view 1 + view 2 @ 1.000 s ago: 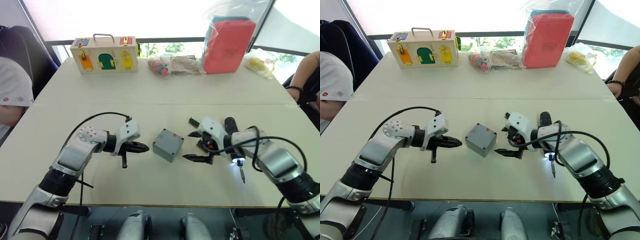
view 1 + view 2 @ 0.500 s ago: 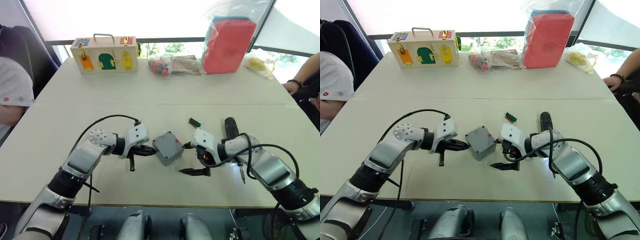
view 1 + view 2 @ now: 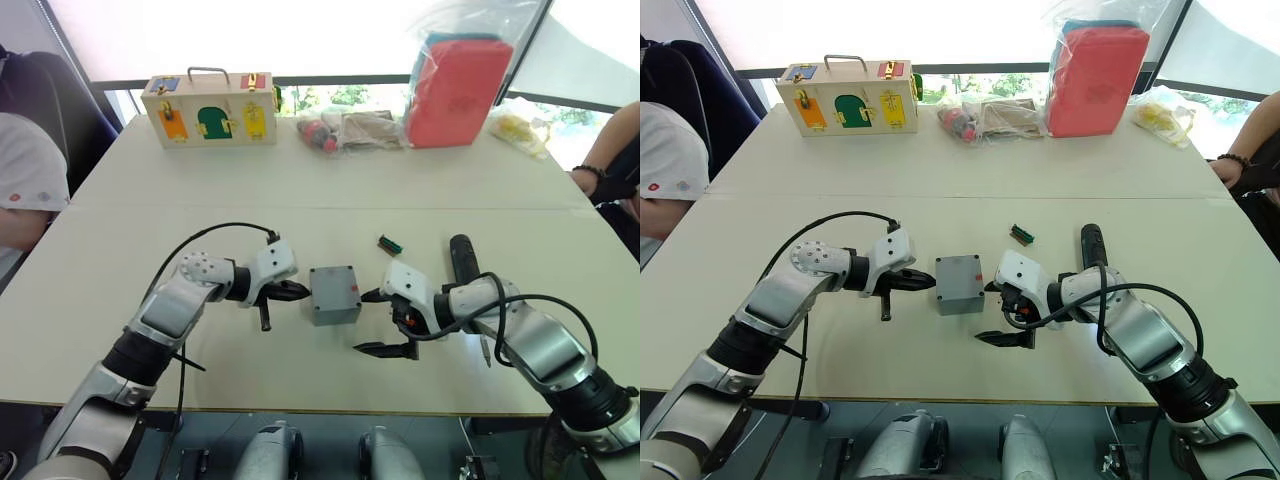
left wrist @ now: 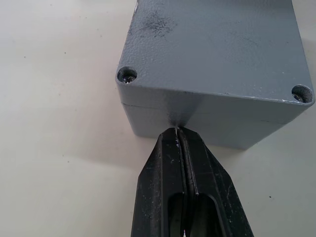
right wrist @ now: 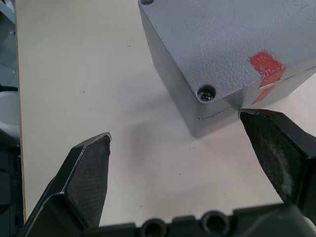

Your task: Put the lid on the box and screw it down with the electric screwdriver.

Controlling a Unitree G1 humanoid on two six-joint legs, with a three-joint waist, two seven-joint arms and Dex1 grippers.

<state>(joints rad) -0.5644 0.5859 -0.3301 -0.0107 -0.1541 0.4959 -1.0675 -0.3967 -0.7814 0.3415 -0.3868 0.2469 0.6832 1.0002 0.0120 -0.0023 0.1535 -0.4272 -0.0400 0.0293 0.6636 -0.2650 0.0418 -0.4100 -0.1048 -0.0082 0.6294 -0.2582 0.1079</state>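
Standing on the pale table [image 3: 120, 250] near its front edge, between the two grippers: the box [image 3: 334, 295], grey and square, with the lid [image 4: 217, 44] seated on top and a screw visible in each of the corner holes shown by the wrist views. A red patch sits at one edge of the lid, on the side facing the right arm.

Left gripper [image 3: 297, 291]: fingers pressed together, holding nothing, tips touching the box's side wall just below the lid seam.

Right gripper [image 3: 385, 322]: fingers spread wide and empty; one fingertip lies just beside the box corner bearing the red patch, the other well clear over bare table.

The electric screwdriver [image 3: 463, 256]: black, cylindrical, lying on the table behind the right forearm, partly hidden by it; held by neither gripper.

Small green part [image 3: 389, 243]: lying on the table beyond the right gripper.

Far edge of table: wooden latch box [image 3: 209, 108] with coloured doors and a metal handle; red pack in a clear bag [image 3: 456, 88]; several smaller clear bags beside it.

A person's arm [image 3: 603, 180] at the right edge; another seated person at the left edge.
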